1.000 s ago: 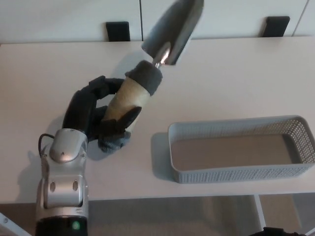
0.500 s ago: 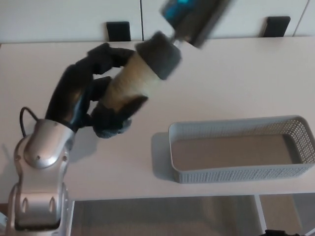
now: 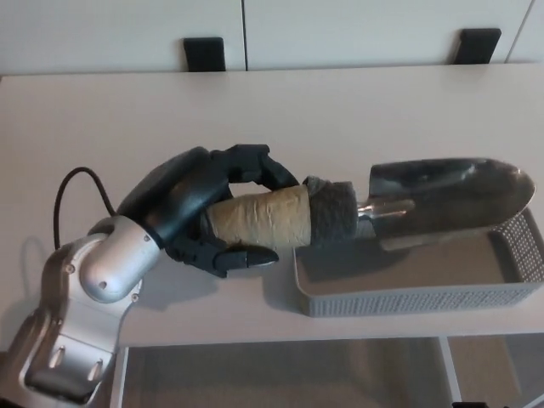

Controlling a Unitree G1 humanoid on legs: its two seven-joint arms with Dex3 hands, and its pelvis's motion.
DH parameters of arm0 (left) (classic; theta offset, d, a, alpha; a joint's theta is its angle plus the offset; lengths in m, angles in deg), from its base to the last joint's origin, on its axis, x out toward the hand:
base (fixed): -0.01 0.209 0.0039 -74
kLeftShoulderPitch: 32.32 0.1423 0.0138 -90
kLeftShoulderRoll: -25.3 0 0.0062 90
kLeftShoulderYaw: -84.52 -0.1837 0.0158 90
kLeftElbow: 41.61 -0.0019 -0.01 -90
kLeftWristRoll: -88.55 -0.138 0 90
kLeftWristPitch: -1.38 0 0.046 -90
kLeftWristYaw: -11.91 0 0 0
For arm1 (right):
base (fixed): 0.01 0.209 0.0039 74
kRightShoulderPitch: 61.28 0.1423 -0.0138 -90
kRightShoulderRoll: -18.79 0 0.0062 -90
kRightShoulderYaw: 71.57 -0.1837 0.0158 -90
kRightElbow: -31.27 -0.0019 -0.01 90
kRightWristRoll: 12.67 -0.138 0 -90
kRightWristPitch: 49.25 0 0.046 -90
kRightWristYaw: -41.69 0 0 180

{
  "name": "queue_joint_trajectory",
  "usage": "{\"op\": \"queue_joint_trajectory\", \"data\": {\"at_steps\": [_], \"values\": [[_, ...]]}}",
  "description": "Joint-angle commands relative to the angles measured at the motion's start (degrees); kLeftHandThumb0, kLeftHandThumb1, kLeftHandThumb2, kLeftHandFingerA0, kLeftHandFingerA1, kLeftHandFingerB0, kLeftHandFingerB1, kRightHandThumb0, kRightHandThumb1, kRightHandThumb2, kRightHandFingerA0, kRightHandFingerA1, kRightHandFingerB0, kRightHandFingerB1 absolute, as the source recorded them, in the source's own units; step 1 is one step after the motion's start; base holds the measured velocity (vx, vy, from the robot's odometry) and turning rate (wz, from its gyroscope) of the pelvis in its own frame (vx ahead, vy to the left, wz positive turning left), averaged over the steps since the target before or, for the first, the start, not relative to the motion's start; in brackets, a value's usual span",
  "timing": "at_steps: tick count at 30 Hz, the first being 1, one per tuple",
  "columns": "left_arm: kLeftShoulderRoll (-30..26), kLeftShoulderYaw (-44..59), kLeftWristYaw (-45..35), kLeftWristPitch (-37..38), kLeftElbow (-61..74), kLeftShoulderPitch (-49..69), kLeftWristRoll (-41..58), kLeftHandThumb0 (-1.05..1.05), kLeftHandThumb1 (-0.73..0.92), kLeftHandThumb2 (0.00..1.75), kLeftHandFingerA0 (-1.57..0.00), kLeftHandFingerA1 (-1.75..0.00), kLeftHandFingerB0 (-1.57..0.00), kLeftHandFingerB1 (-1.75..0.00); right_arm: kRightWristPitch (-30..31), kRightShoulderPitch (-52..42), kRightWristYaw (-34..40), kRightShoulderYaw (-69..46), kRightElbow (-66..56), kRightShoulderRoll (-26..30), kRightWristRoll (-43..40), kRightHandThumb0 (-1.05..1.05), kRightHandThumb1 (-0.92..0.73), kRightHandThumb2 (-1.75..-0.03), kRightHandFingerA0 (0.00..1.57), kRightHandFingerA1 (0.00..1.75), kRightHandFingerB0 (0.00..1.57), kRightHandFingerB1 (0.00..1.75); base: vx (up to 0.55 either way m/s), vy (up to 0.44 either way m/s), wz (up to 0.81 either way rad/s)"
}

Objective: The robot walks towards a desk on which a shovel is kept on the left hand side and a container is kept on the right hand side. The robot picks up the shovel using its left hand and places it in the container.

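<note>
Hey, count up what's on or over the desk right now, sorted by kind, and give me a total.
Shovel: 1, held in the left robot hand
Container: 1, grey mesh basket
Robot hand: 1, the left
Total: 3

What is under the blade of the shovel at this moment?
Under the shovel blade lies the grey container: its bare floor shows in front of the blade, while its rear wall is covered. The left hand grips the handle.
</note>
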Motion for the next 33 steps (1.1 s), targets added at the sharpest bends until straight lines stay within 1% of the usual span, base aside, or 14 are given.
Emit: {"op": "queue_joint_trajectory", "data": {"at_steps": [1, 2, 6, 8, 10, 15, 16, 18, 21, 26, 28, 29, 31, 33], "values": [[-0.8, -1.2, 3.3, 4.4, -1.7, -1.2, -2.4, -0.08, 0.71, 0.61, -0.84, -1.44, -0.83, -0.91, -0.1, -0.1, -0.3, -0.4, 0.0, 1.1, 0.3, -0.2, -0.58, -0.55, 0.73, 0.6, 0.59, 0.52, 0.0, 0.0, 0.0], [-0.7, -1.8, 3.4, 3.2, -1.8, -1.2, -3.3, -0.11, 0.71, 0.61, -0.84, -1.42, -0.84, -0.77, 0.3, -0.3, -0.5, -0.5, -0.3, 1.0, 0.1, -0.2, -0.58, -0.56, 0.71, 0.59, 0.59, 0.52, 0.0, 0.0, 0.0], [-1.1, -2.6, 4.2, 3.7, -2.2, -1.4, -4.6, -0.14, 0.71, 0.61, -0.82, -1.45, -0.85, -0.76, 0.5, -0.4, -0.6, -0.5, -0.6, 1.1, 0.2, -0.2, -0.58, -0.56, 0.7, 0.59, 0.58, 0.52, 0.0, 0.0, 0.0], [-1.2, -3.1, 4.5, 3.2, -1.9, -1.5, -5.3, -0.15, 0.72, 0.61, -0.79, -1.5, -0.82, -0.84, 0.2, -0.2, -0.8, -0.5, -0.4, 1.4, 0.4, -0.21, -0.58, -0.56, 0.71, 0.59, 0.57, 0.51, 0.0, 0.0, 0.0], [-1.4, -3.5, 4.5, 2.9, -1.9, -2.0, -6.2, -0.18, 0.71, 0.63, -0.79, -1.47, -0.82, -0.76, 0.6, 0.1, -0.7, -0.4, -0.6, 1.5, 0.5, -0.21, -0.58, -0.56, 0.71, 0.58, 0.57, 0.51, 0.0, 0.0, 0.0], [-1.8, -5.7, 4.5, 1.7, -1.3, -3.4, -9.4, -0.19, 0.71, 0.63, -0.79, -1.48, -0.83, -0.8, 1.2, 0.4, -0.7, -0.4, -1.0, 1.6, 0.5, -0.21, -0.58, -0.56, 0.69, 0.58, 0.57, 0.51, 0.0, 0.0, 0.0], [-2.3, -6.6, 3.6, 0.6, -0.6, -3.7, -10.7, -0.19, 0.71, 0.64, -0.8, -1.47, -0.85, -0.73, 0.8, 0.3, -0.7, -0.3, -1.0, 1.8, 0.6, -0.2, -0.59, -0.56, 0.7, 0.58, 0.57, 0.51, 0.0, 0.0, 0.0], [-2.9, -8.5, 4.7, 1.7, -0.5, -4.5, -13.8, -0.2, 0.65, 0.6, -0.9, -1.35, -0.88, -0.63, 1.5, 0.2, -0.8, -0.5, -1.3, 1.8, 0.3, -0.21, -0.58, -0.56, 0.71, 0.59, 0.57, 0.51, 0.0, 0.0, 0.0], [-3.5, -10.8, 3.5, 0.5, -0.5, -6.4, -16.8, -0.24, 0.66, 0.6, -0.89, -1.18, -0.87, -0.57, 1.3, 0.7, -0.9, -0.4, -0.8, 1.9, 0.4, -0.21, -0.59, -0.55, 0.71, 0.59, 0.57, 0.51, 0.0, 0.0, 0.0], [-3.3, -13.1, 5.9, 2.0, -2.0, -8.4, -20.4, -0.26, 0.65, 0.6, -0.93, -1.27, -0.84, -0.54, 1.2, 1.1, -1.1, -0.1, -0.9, 2.3, 0.9, -0.21, -0.59, -0.56, 0.71, 0.59, 0.57, 0.51, 0.0, 0.0, 0.0], [-3.3, -14.5, 6.0, 2.0, -2.8, -9.2, -22.1, -0.3, 0.7, 0.61, -1.04, -1.08, -0.77, -0.47, 1.4, 1.1, -1.2, -0.1, -1.1, 2.3, 0.8, -0.22, -0.58, -0.57, 0.7, 0.59, 0.56, 0.51, 0.0, 0.0, 0.0], [-3.3, -14.7, 6.4, 2.1, -3.0, -9.3, -22.5, -0.3, 0.7, 0.61, -1.04, -1.08, -0.77, -0.47, 1.7, 1.0, -1.2, -0.1, -1.3, 2.3, 0.8, -0.22, -0.58, -0.57, 0.7, 0.59, 0.56, 0.51, 0.0, 0.0, 0.0], [-2.8, -15.1, 5.8, 1.2, -3.0, -9.5, -23.0, -0.35, 0.74, 0.62, -1.04, -1.03, -0.83, -0.52, 2.1, 1.1, -1.2, 0.0, -1.6, 2.2, 0.9, -0.21, -0.58, -0.56, 0.7, 0.58, 0.57, 0.51, 0.0, 0.0, 0.0], [-1.9, -15.1, 5.8, 1.2, -3.0, -9.2, -22.7, -0.31, 0.74, 0.62, -1.0, -1.15, -0.89, -0.54, 2.9, 0.8, -1.4, -0.1, -2.6, 2.5, 1.1, -0.2, -0.59, -0.56, 0.71, 0.59, 0.58, 0.5, 0.0, 0.0, 0.0]]}}
